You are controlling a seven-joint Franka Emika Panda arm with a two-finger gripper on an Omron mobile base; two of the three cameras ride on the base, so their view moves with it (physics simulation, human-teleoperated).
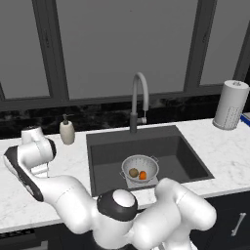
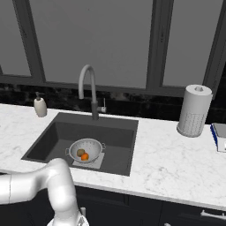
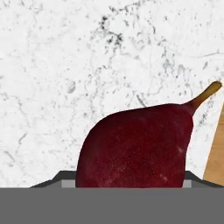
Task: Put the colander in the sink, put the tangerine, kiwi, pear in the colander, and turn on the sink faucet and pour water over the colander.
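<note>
Ahead of your gripper lies bare white marble counter (image 3: 87, 65), open on most sides — just a tan wooden edge (image 3: 216, 153) crowds the right. Off in the base views, the sink (image 1: 190, 161) holds the colander (image 1: 140, 168) with the kiwi (image 1: 133, 172) and tangerine (image 1: 142, 175) inside, touching. The pear (image 3: 135, 148) sits right at your gripper, dark maroon, stem tilted up-right. The jaws grip it — the fingertips show on either side of the fruit.

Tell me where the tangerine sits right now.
The tangerine lies inside the colander in the sink, touching the kiwi on its left in the left base view.
</note>
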